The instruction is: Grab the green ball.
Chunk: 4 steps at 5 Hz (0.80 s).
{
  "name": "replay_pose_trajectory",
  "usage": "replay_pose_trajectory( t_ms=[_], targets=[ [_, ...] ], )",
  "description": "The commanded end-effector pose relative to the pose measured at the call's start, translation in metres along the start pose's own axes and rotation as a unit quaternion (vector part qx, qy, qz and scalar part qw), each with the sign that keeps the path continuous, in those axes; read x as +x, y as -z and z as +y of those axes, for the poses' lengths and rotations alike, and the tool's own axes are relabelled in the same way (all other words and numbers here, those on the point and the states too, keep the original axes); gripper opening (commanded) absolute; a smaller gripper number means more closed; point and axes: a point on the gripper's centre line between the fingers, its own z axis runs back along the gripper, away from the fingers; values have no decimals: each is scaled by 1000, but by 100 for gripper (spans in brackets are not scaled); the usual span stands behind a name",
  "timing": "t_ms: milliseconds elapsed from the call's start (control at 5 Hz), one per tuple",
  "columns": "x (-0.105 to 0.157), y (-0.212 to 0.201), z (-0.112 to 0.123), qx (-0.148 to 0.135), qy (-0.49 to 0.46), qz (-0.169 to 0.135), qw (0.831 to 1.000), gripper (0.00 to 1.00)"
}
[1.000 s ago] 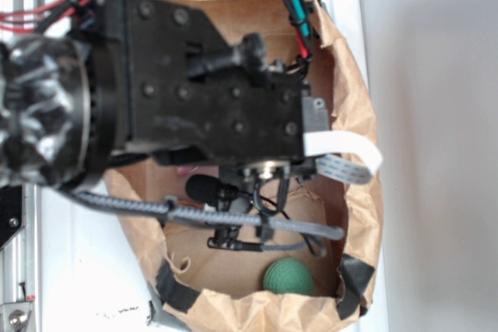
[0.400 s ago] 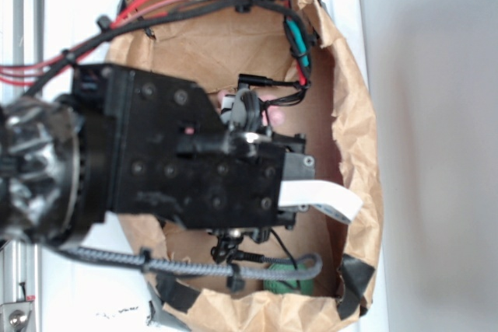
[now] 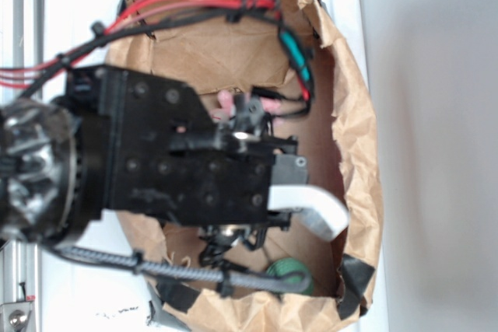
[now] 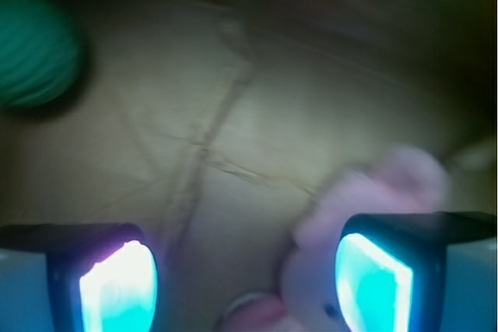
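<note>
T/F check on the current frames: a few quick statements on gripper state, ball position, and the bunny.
1. The gripper is shut on the green ball. False: its jaws stand open and the ball lies apart, at the wrist view's upper left.
2. The ball rests on the floor of the paper bag. True.
3. The pink plush bunny is near the right-hand finger in the wrist view. True.
4. The bunny lies outside the bag. False: it is inside, on the bag floor.

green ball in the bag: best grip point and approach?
Grip the green ball across its widest middle, coming straight down from above: it is round and sits near the paper bag wall. The open gripper is off it, beside the pink bunny.
</note>
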Motion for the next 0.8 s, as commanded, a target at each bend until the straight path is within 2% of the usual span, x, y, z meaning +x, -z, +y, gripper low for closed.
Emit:
replay_pose_trajectory(
  t_ms=[0, 200, 600],
  targets=[
    [1, -7, 21, -41, 107, -45, 992, 100],
    [5, -8, 23, -37, 127, -75, 988, 100],
    [20, 4, 23, -58, 188, -110, 974, 100]
  ],
)
